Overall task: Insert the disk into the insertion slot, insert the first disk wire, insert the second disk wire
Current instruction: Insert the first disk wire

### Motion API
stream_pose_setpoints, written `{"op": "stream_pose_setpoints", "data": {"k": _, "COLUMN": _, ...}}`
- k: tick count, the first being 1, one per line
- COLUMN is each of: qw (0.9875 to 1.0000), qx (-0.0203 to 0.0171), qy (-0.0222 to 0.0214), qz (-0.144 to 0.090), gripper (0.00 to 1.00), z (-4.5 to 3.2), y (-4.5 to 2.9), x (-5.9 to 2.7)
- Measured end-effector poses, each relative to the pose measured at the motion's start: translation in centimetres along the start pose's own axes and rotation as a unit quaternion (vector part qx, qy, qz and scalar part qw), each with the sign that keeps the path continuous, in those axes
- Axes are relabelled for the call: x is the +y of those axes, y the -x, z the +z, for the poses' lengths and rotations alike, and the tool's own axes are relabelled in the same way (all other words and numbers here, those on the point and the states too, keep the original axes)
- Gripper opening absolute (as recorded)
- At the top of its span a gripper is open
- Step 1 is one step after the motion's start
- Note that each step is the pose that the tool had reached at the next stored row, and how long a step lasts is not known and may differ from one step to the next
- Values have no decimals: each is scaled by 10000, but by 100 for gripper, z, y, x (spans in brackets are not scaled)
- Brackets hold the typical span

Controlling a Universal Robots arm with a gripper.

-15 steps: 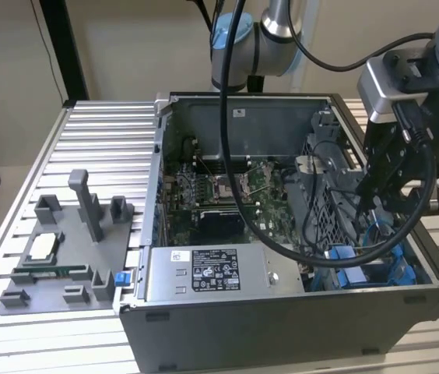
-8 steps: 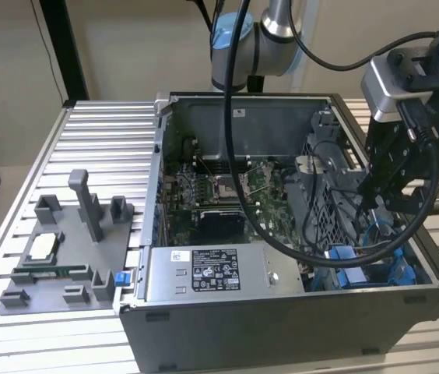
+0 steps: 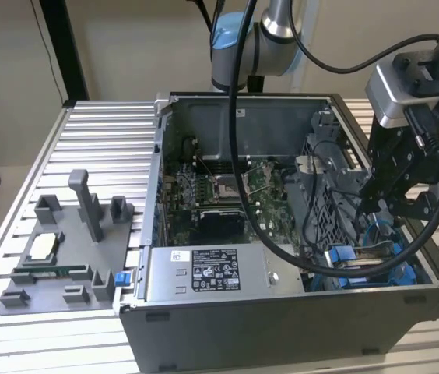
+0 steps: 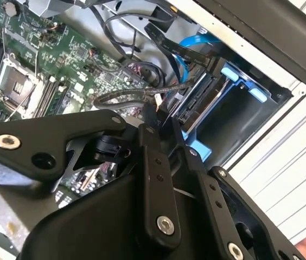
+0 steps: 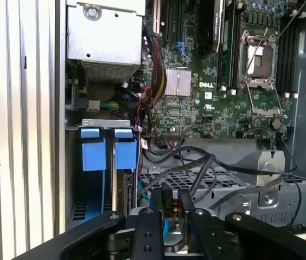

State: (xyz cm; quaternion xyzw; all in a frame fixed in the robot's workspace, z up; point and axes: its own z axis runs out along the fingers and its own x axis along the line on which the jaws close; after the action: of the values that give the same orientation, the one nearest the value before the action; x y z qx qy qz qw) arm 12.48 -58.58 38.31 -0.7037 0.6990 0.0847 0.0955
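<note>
The black two-fingered gripper (image 4: 161, 115) hangs just beside the insertion slot (image 4: 245, 119), a grey metal bay with bright blue plastic rails. Its fingers are pressed close together, seemingly pinching the plug end of a thin black disk wire (image 4: 126, 93). Just past them the disk (image 4: 193, 105), a rectangular drive in a blue plastic carrier, sits inside that slot with its dark connector edge facing out. A light blue cable (image 4: 188, 43) curves near the slot. Farther from the slot lies the green motherboard (image 4: 61, 65).

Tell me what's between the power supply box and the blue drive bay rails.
A few coloured wires cross that gap, in the first wrist view.
</note>
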Motion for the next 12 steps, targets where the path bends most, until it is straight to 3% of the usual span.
{"op": "stream_pose_setpoints", "data": {"k": 10, "qw": 10000, "qx": -10, "qy": 0, "qz": -2, "gripper": 100, "z": 34, "y": -14, "x": 0}}
{"op": "stream_pose_setpoints", "data": {"k": 11, "qw": 10000, "qx": -11, "qy": 1, "qz": -2, "gripper": 0, "z": 34, "y": -14, "x": 0}}
{"op": "stream_pose_setpoints", "data": {"k": 12, "qw": 10000, "qx": -14, "qy": 0, "qz": -1, "gripper": 0, "z": 35, "y": -15, "x": 0}}
